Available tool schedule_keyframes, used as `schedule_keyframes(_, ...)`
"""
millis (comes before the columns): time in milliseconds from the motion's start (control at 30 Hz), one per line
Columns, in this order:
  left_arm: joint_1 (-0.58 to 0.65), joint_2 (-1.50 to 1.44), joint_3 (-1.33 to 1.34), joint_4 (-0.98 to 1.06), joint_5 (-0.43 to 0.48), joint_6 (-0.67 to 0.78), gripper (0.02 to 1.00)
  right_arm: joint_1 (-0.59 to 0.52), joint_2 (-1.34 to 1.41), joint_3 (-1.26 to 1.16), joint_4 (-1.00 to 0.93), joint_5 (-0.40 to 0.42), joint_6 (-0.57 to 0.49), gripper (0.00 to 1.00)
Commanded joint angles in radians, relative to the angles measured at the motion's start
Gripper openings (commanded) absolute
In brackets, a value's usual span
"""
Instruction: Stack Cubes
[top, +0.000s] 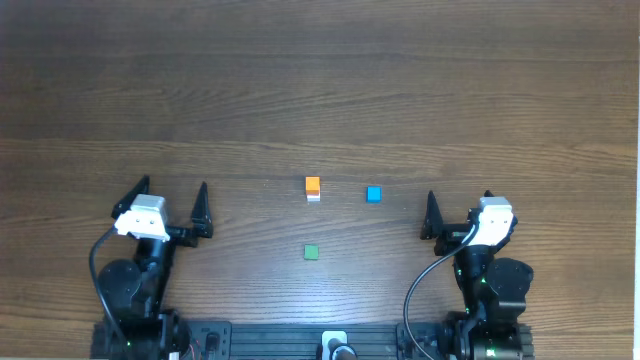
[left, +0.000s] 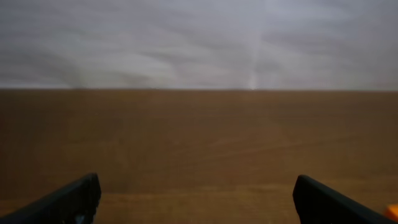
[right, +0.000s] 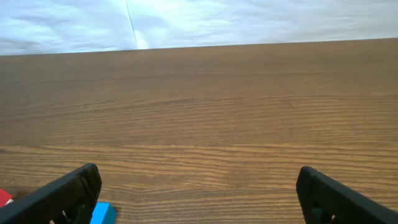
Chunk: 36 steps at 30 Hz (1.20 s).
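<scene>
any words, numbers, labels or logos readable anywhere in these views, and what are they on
None: no text can be read in any view. The orange cube, blue cube and green cube show plain faces, and the table shows only wood grain.

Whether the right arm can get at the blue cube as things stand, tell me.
Probably yes. The right gripper is open and empty, with only bare table between it and the blue cube. The orange cube and the green cube lie farther left, out of that path.
</scene>
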Motion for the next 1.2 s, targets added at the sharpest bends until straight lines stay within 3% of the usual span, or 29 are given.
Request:
schedule_keyframes(33,-0.011,-0.019,-0.005,-0.006,0.017,0.017,0.998,-0.006,-0.009,-0.008,0.002,-0.012,-0.005,0.993)
schedule_keyframes(1067,-0.011,-0.016,-0.005,-0.005,0.017,0.017,0.998,-0.006,-0.009,-0.008,0.008,-0.008,-0.005,0.993)
schedule_keyframes(1200,-0.011,-0.016,-0.005,-0.005,0.017,0.017,1.000,-0.006,-0.009,-0.008,0.051,-0.047,0.011,0.993)
